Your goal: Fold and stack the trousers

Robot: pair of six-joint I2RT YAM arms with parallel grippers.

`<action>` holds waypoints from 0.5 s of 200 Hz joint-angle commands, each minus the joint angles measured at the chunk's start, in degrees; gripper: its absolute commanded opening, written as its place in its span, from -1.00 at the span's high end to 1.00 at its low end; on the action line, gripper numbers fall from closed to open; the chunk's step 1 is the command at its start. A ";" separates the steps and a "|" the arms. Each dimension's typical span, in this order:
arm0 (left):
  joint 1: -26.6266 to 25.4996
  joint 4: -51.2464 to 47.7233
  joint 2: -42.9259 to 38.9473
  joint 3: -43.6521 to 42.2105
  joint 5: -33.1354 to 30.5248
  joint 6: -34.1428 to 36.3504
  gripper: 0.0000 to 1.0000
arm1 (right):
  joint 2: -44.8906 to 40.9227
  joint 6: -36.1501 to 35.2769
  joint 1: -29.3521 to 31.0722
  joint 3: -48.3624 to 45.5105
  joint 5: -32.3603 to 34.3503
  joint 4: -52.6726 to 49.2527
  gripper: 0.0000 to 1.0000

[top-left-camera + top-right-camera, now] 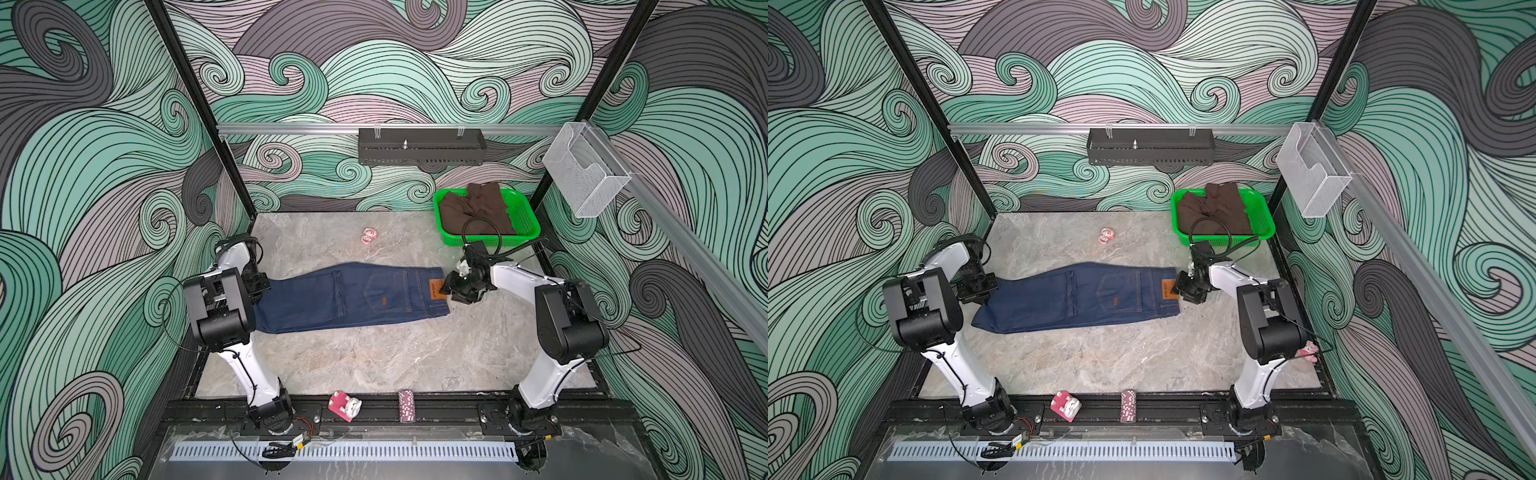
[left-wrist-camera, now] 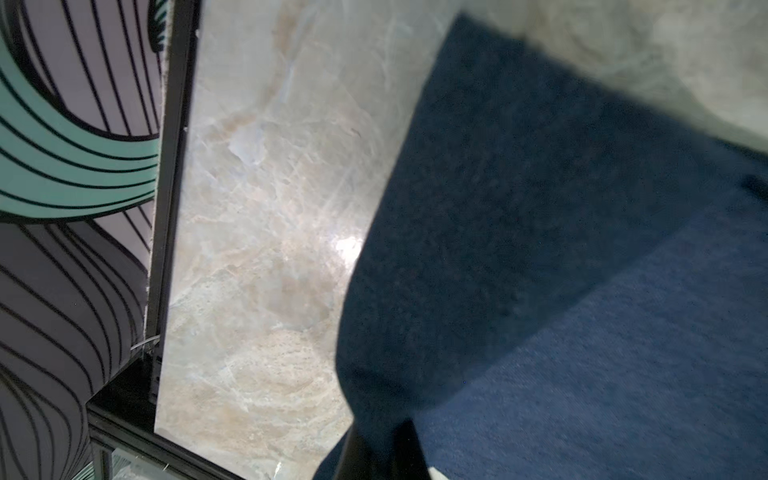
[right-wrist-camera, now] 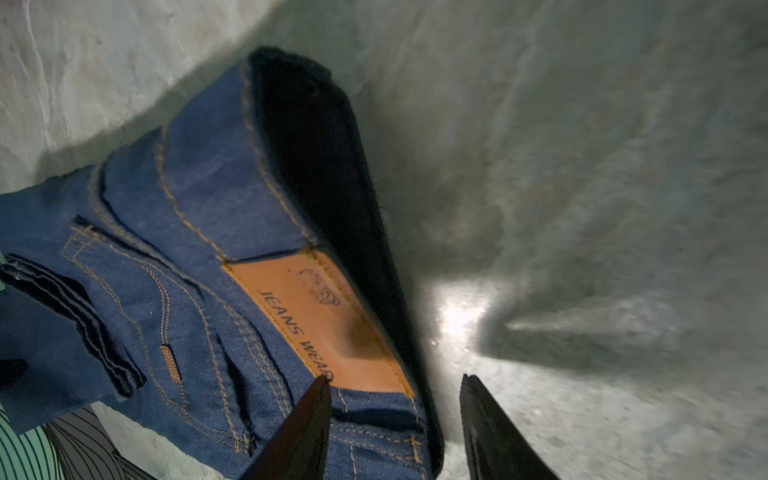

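Note:
The trousers (image 1: 353, 297) (image 1: 1075, 299) are dark blue jeans lying folded across the middle of the marble table, with the waistband and its tan patch (image 3: 316, 316) at the right end. My left gripper (image 1: 261, 290) (image 1: 980, 296) (image 2: 384, 432) is shut on the cloth at the left end, and a flap of denim (image 2: 540, 249) rises from its jaws. My right gripper (image 1: 449, 286) (image 1: 1179, 286) (image 3: 395, 378) is open at the waistband. One finger (image 3: 307, 424) lies over the denim beside the patch, and the other finger (image 3: 490, 432) is over bare table.
A green basket (image 1: 528, 224) holding a brown garment (image 1: 478, 208) stands at the back right, just behind the right arm. A small pink-white object (image 1: 368, 237) lies behind the jeans. A pink block (image 1: 344, 406) and a chip stack (image 1: 406, 405) sit on the front rail.

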 commanded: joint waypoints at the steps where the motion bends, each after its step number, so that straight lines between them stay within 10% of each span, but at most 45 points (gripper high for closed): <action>1: 0.71 -2.41 1.41 3.72 -2.72 -0.44 1.00 | 1.63 0.89 0.99 0.45 -1.33 1.54 -0.01; 100: 0.36 -4.59 0.72 5.94 7.67 -0.42 1.00 | 4.64 0.83 2.71 0.17 -4.71 2.84 0.41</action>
